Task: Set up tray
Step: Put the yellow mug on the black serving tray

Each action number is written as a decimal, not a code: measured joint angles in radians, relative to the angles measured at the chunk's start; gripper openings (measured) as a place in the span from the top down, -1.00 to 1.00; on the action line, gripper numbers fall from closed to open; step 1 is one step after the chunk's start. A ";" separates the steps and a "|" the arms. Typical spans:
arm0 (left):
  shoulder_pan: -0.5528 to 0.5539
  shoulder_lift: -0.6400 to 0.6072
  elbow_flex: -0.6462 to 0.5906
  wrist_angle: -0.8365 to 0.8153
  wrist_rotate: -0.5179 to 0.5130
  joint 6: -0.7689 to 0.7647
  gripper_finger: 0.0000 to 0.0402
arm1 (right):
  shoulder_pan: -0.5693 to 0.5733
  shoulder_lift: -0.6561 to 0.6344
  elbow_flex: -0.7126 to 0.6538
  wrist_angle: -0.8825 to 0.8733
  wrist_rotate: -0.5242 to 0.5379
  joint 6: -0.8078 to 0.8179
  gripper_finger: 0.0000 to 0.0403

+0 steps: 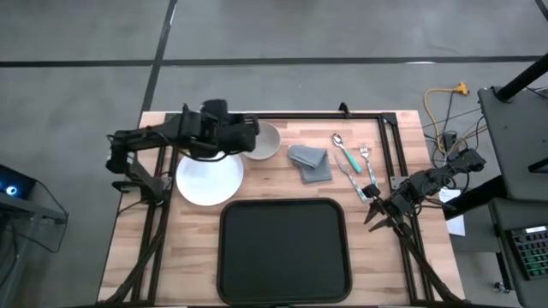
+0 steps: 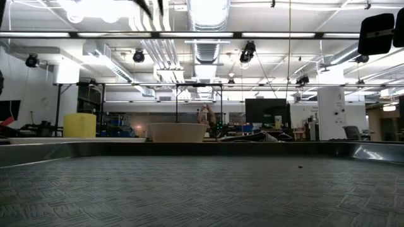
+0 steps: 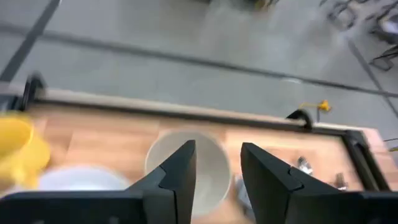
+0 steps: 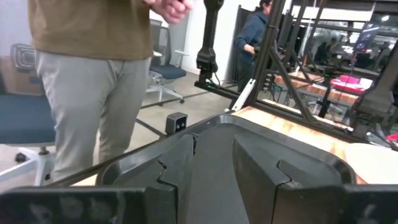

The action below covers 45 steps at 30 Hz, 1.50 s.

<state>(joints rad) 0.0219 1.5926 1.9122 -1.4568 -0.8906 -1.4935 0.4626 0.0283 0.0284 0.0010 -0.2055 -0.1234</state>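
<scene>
The black tray [image 1: 282,250] lies flat near the table's near edge; its floor [image 2: 202,189] fills the low view. A white plate [image 1: 208,180] lies left of it toward the far side, and a beige bowl [image 1: 265,141] stands past the plate. My left gripper [image 1: 254,135] is open and hovers over the bowl [image 3: 186,171], with its fingers [image 3: 217,146] above the rim. My right gripper [image 1: 371,214] is open and waits by the tray's right edge, looking across the tray [image 4: 261,134].
A grey folded napkin [image 1: 310,162] lies right of the bowl, with a spoon [image 1: 342,152] and a fork [image 1: 366,162] to its right. A yellow object [image 3: 15,152] stands left of the bowl. A person [image 4: 93,68] stands off the table beyond the tray.
</scene>
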 joint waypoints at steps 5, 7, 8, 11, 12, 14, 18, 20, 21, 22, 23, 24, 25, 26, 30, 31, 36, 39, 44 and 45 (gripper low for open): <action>0.042 -0.077 -0.123 0.002 0.152 -0.117 0.46 | 0.000 0.001 0.000 -0.002 0.003 0.000 0.50; 0.081 -0.101 -0.152 0.000 0.230 -0.150 0.46 | 0.000 0.000 0.000 -0.004 0.003 0.000 0.50; 0.105 -0.111 -0.164 0.000 0.274 -0.163 0.46 | 0.000 0.001 0.000 -0.002 0.003 0.000 0.50; 0.171 -0.119 -0.183 0.002 0.374 -0.171 0.46 | 0.000 0.001 0.000 -0.005 0.003 0.000 0.50; 0.195 -0.121 -0.187 0.001 0.403 -0.172 0.46 | 0.000 0.001 0.000 -0.005 0.003 0.000 0.50; 0.240 -0.123 -0.191 -0.004 0.463 -0.171 0.46 | 0.000 0.001 0.000 -0.004 0.003 0.000 0.50; 0.323 -0.101 -0.175 -0.083 0.564 -0.167 0.46 | 0.000 0.001 0.000 -0.004 0.003 0.000 0.50; 0.353 -0.091 -0.171 -0.119 0.597 -0.167 0.46 | 0.000 0.001 0.000 -0.004 0.003 0.000 0.50; 0.368 -0.091 -0.175 -0.111 0.607 -0.164 0.46 | 0.000 0.001 0.000 -0.004 0.003 0.000 0.50; 0.379 -0.093 -0.186 -0.107 0.616 -0.157 0.46 | 0.000 0.001 0.000 -0.004 0.003 0.000 0.50; 0.392 -0.096 -0.196 -0.116 0.630 -0.151 0.46 | 0.000 0.001 0.000 -0.004 0.003 0.000 0.50; 0.408 -0.097 -0.204 -0.119 0.639 -0.147 0.46 | 0.000 0.001 0.000 -0.004 0.003 0.000 0.50; 0.420 -0.100 -0.212 -0.111 0.647 -0.142 0.46 | 0.000 0.001 0.000 -0.004 0.003 0.000 0.50; 0.432 -0.102 -0.223 -0.111 0.650 -0.140 0.46 | 0.000 0.001 0.000 -0.004 0.004 0.000 0.50; 0.485 -0.103 -0.281 -0.112 0.655 -0.139 0.46 | 0.000 0.001 0.000 -0.004 0.004 0.000 0.50; 0.500 -0.103 -0.297 -0.115 0.657 -0.134 0.46 | 0.000 0.001 0.000 -0.004 0.004 0.000 0.50; 0.597 -0.115 -0.386 -0.114 0.688 -0.043 0.46 | 0.000 0.001 0.000 -0.004 0.004 0.000 0.50; 0.664 -0.129 -0.436 -0.114 0.722 0.000 0.46 | 0.000 0.001 0.000 -0.004 0.004 0.000 0.50; 0.778 -0.163 -0.496 -0.114 0.721 0.042 0.46 | 0.000 0.001 0.000 -0.004 0.004 0.000 0.50; 0.801 -0.170 -0.505 -0.114 0.721 0.049 0.46 | 0.000 0.001 0.000 -0.004 0.004 0.000 0.50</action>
<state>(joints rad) 0.8229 1.4223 1.4072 -1.5706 -0.1692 -1.4443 0.4622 0.0288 0.0280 -0.0029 -0.2016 -0.1234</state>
